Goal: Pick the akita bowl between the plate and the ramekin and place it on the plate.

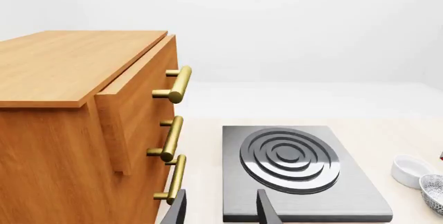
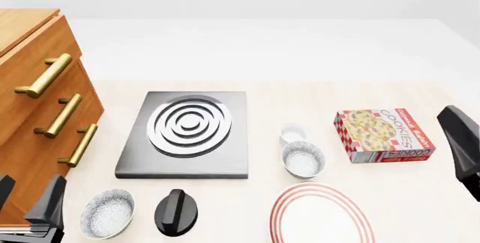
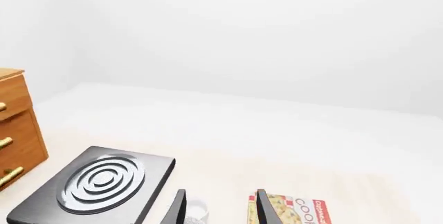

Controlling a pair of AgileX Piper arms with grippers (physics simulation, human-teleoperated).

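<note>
Judging from how things lie, nothing of the task is done yet. In the front view the akita bowl [image 2: 303,159] sits on the desk [image 2: 390,192] just at the 12 o'clock edge of the plate [image 2: 322,214], with the ramekin [image 2: 293,133] just beyond it, again toward 12 o'clock. Bowl and ramekin look nearly touching; whether the bowl's rim meets the plate's red rings I cannot tell. The plate carries nothing.

A twin speckled bowl [image 2: 107,213] rests well off toward 9 o'clock from the plate, beside a black knob [image 2: 176,212]. It has no ramekin near it, so it is not the target. Past those lies the grey stove slab [image 2: 186,133], and the cookie box [image 2: 384,135] stands at about 2 o'clock from the target bowl. The wooden drawer cabinet [image 2: 37,125] fills the 9 o'clock side.

The left pincer [image 2: 30,203] hangs low near the cabinet, its fingers spread with nothing between them. The right pincer [image 3: 218,208] shows in its wrist view with its two fingers apart and nothing held; in the front view only a dark part of that arm appears at the 3 o'clock edge.

All steps remain: reach, grasp the bowl, lift, and set it on the plate. The right arm looks the nearer one.
</note>
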